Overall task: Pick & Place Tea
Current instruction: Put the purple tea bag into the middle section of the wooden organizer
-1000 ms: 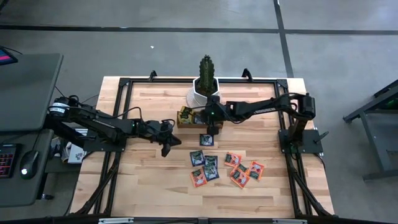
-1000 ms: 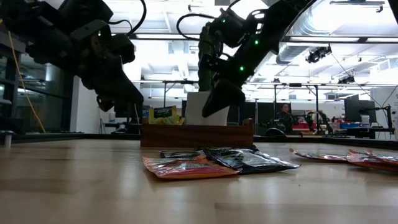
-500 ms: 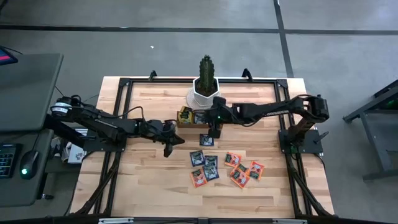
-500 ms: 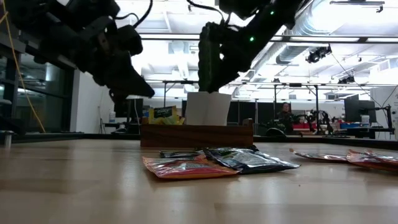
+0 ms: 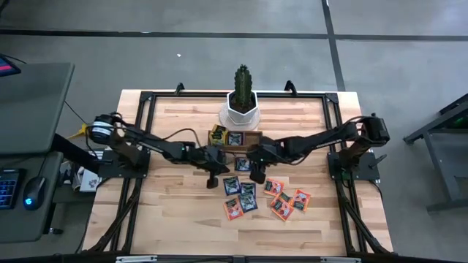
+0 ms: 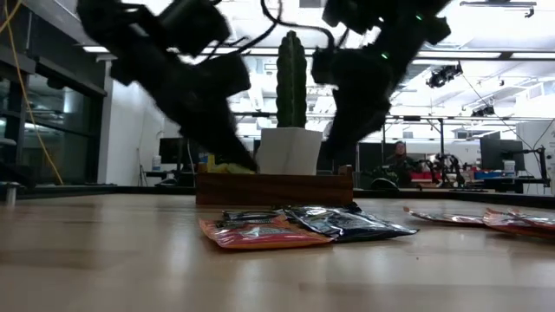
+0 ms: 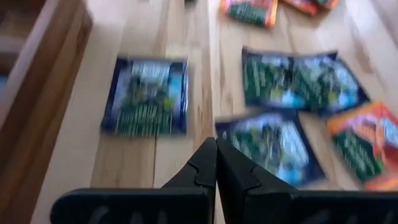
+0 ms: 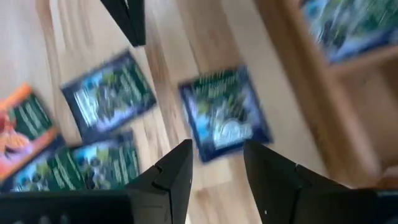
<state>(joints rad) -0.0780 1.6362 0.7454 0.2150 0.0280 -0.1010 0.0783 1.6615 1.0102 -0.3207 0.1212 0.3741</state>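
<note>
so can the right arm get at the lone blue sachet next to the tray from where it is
Probably yes. The right gripper hangs just over that blue sachet with jaws open, and nothing lies on it. The left gripper is close by, jaws shut, so it could crowd the approach.

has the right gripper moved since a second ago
Yes. In the high view the right gripper has come away from the wooden tray, toward the loose tea sachets.

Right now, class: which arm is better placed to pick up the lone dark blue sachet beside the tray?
Probably the right. The right gripper hangs open over that sachet, while the left gripper is shut and would have to open first.
</note>
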